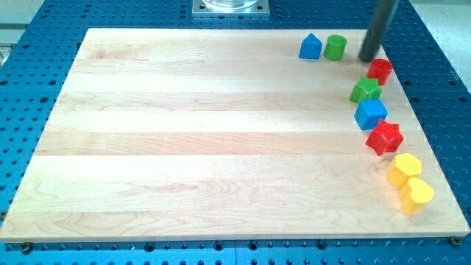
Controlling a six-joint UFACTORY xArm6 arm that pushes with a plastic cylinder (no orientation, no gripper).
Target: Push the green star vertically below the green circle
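The green star (365, 90) lies near the board's right edge, in the upper part of the view. The green circle (335, 46) stands up and to the left of it, near the top edge, beside a blue house-shaped block (310, 47). My tip (367, 57) comes down from the view's top, right of the green circle and just above the green star, next to a red round block (381, 71). The tip is apart from the star by a small gap.
Down the right edge below the star lie a blue cube (370, 113), a red star (385, 138), a yellow hexagon (404, 168) and a yellow heart (416, 194). The wooden board (184, 147) rests on a blue perforated table.
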